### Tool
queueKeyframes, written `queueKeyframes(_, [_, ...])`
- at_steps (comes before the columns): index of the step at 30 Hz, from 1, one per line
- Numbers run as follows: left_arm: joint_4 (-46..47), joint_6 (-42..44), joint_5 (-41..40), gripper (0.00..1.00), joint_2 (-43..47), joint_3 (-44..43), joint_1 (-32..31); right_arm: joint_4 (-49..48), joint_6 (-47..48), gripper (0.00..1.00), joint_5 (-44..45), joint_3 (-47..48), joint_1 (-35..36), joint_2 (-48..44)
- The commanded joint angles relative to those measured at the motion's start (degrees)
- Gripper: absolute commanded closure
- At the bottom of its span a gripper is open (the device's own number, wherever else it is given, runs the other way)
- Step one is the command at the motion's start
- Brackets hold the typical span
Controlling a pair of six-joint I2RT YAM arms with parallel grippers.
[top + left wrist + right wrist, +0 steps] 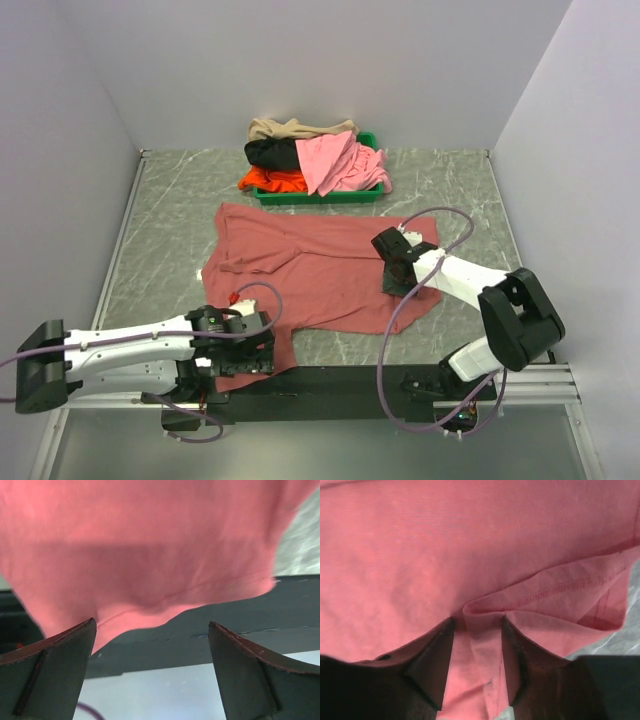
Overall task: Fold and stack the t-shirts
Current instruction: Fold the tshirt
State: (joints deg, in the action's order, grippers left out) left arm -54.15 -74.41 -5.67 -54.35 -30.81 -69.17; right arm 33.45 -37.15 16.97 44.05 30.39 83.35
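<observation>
A dusty brick-red t-shirt [300,265] lies spread on the table, its near hem hanging over the black front edge. My left gripper [248,350] hovers at that hem; in the left wrist view the gripper [152,624] is open wide and empty, with the shirt [150,555] just beyond its fingertips. My right gripper [390,272] is at the shirt's right side; in the right wrist view the gripper [477,620] is closing on a raised fold of the shirt [485,640] beside a stitched hem. Tan [290,128], black [270,152], light pink [335,160] and orange-red [272,181] shirts lie heaped at the back.
The heap sits in a shallow green tray [320,196] at the back centre. Grey walls close the table on three sides. The black front edge [340,378] runs between the arm bases. Purple cables loop round both arms.
</observation>
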Motion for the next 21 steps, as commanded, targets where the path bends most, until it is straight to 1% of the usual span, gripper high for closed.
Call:
queueKeyframes(1, [-2.8,-2.8,-1.9,0.01,-2.3,-4.5,-2.7,-0.7,-3.3,0.60,3.9,0.5,0.3,0.6])
queueKeyframes(2, [-2.0,-2.4,-1.5,0.01,-2.7,-4.8,-2.8,-0.3,-3.6,0.64,4.1,0.2,0.1,0.4])
queueKeyframes(4, [-2.4,-2.3,-1.9,0.01,-3.8,-5.6,-2.9,0.3,-4.2,0.66,5.4,-0.9,0.1,-0.2])
queueKeyframes(5, [-3.1,-2.7,-2.6,0.01,-4.2,-5.8,-2.9,1.3,-5.0,0.73,6.0,-1.2,0.0,-0.4])
queueKeyframes(6, [-4.1,-3.5,-2.8,0.01,-4.4,-6.3,-2.9,1.5,-5.5,0.78,6.5,-1.5,0.0,-1.3])
queueKeyframes(7, [-4.6,-3.9,-2.9,0.01,-4.6,-6.4,-2.9,1.8,-5.8,0.85,6.8,-2.4,0.0,-2.1])
queueKeyframes(11, [-4.8,-5.5,-3.1,0.01,-4.2,-6.3,-2.9,2.9,-7.4,1.00,7.5,-4.0,-0.1,-6.6])
queueKeyframes(14, [-5.3,-5.9,-2.4,0.01,-3.8,-5.1,-2.9,5.6,-9.3,1.00,8.5,-5.4,-0.2,-12.2])
queueKeyframes(16, [-5.3,-5.7,-1.5,0.01,-3.7,-3.7,-2.9,7.1,-8.9,1.00,7.6,-7.0,-1.6,-14.9])
queueKeyframes(18, [-4.2,-3.7,0.8,0.01,-3.7,-3.5,-3.0,7.7,-9.0,1.00,4.8,-9.1,-3.6,-19.4])
queueKeyframes(21, [-3.0,-1.4,1.8,0.02,-3.7,-3.6,-3.3,8.3,-9.5,1.00,1.3,-11.5,-5.3,-26.2])
